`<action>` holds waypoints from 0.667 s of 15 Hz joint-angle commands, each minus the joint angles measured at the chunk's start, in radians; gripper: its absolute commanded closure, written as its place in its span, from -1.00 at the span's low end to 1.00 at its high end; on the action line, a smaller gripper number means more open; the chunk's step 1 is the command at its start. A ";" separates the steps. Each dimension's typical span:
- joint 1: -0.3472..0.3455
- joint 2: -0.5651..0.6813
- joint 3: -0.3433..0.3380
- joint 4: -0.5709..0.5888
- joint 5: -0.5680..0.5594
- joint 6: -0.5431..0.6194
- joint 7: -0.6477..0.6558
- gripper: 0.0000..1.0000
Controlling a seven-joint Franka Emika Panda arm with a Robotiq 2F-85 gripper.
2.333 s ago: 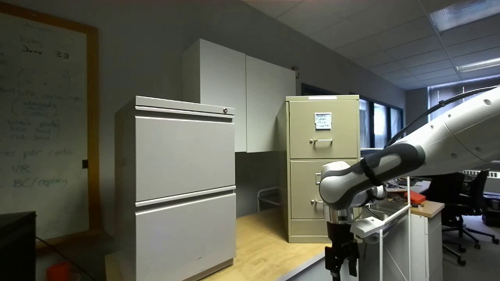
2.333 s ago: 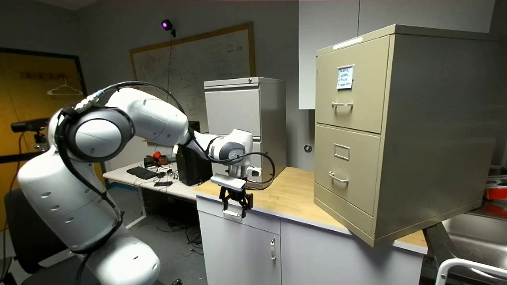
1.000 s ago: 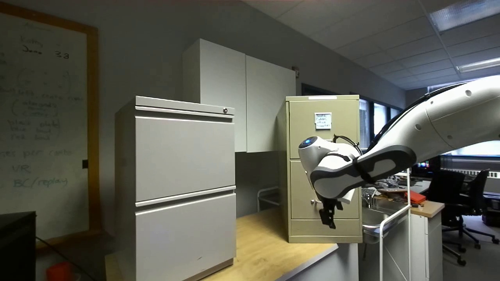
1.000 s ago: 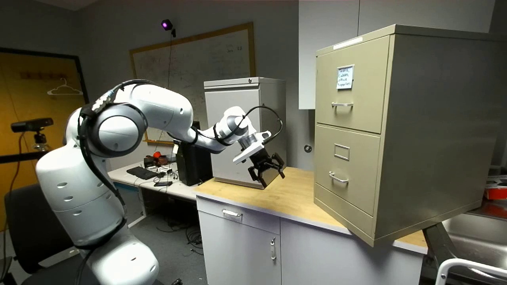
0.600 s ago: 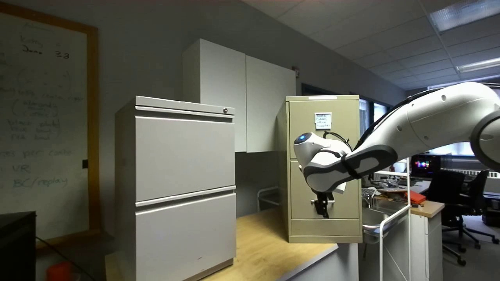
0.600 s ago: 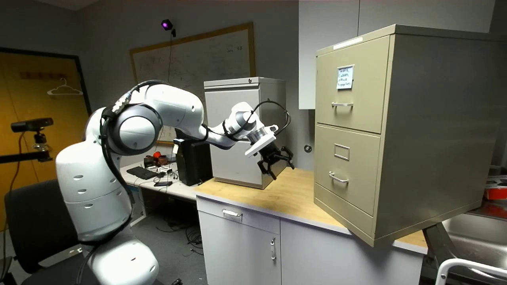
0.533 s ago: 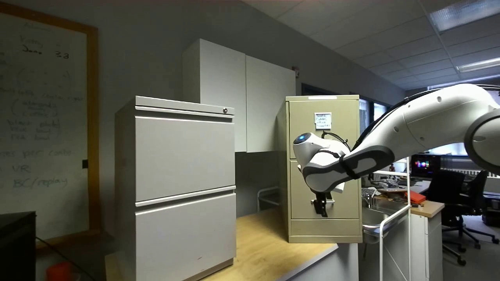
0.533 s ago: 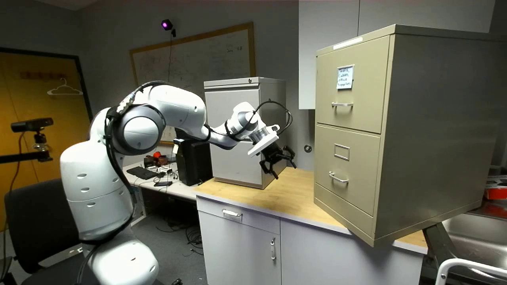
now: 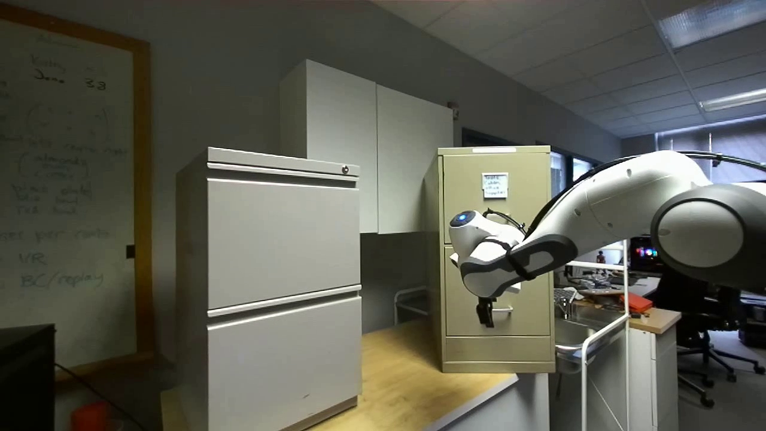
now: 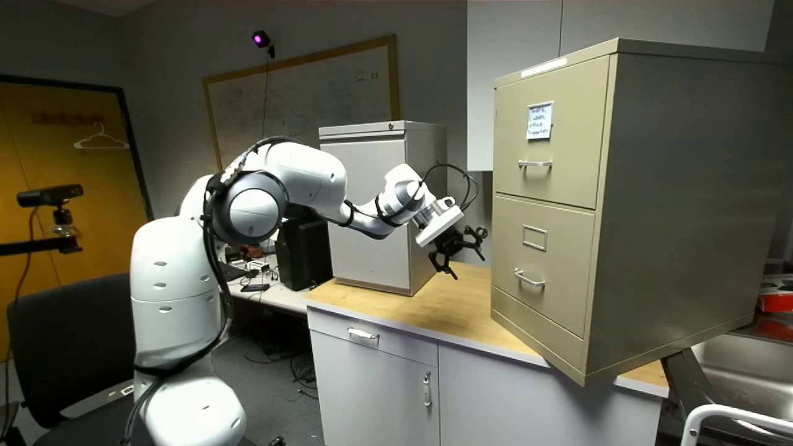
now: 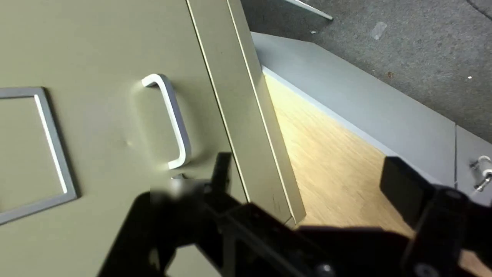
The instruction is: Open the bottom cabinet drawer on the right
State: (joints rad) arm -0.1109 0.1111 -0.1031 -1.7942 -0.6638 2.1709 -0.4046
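Wrist view, left to right: label holder (image 11: 55,142) and metal handle (image 11: 177,123) on the bottom cabinet drawer (image 11: 111,115); one of the black fingers (image 11: 222,169), just right of the handle in frame; wood countertop (image 11: 326,165); the opposite finger across the countertop's edge, white base cabinet (image 11: 365,104) behind it. Jaws spread, wide gap between the tips.

In an exterior view, left to right: yellow door (image 10: 68,161), black chair (image 10: 74,334), white arm (image 10: 303,170) bent and extended right, computer tower (image 10: 303,254), light-grey cabinet (image 10: 372,248) upright on the countertop. Then the gripper (image 10: 469,267), in the air over the countertop, tilted down toward the right, apart from the drawer. Rightmost: tall beige cabinet (image 10: 681,204) on the countertop, front corner past the edge. Bottom drawer is the lower of its two: flush, closed, handle below label holder.

In an exterior view: light-grey cabinet (image 9: 281,239) left, tall beige cabinet (image 9: 497,353) right, gripper (image 9: 487,320) in front of the drawer, partly hiding its handle. Can't read the jaw gap from that angle.
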 commanded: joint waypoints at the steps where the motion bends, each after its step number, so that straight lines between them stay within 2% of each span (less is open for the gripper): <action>1: -0.018 0.072 -0.014 0.085 -0.010 0.013 -0.068 -1.00; 10: -0.046 0.175 -0.037 0.165 -0.082 0.038 -0.122 -1.00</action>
State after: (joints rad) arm -0.1475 0.2476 -0.1349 -1.6892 -0.7222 2.2026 -0.4871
